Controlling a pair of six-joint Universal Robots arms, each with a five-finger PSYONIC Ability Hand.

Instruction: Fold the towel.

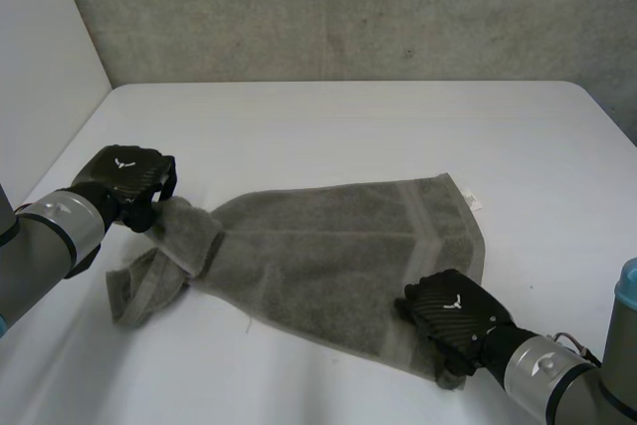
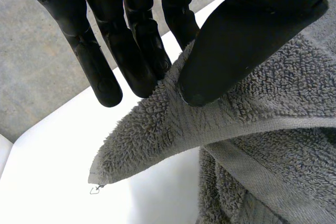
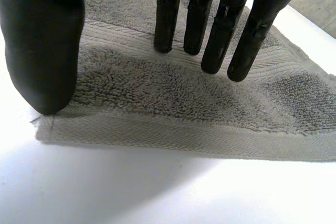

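Okay, left hand (image 1: pixel 127 178) pinches the towel (image 1: pixel 338 256) corner at 9 o'clock; right hand (image 1: pixel 453 316) grip at 5 o'clock unclear, so confirm it before lifting.

Left hand (image 1: pixel 129 181) pinching, right hand (image 1: pixel 453 316) outstretched
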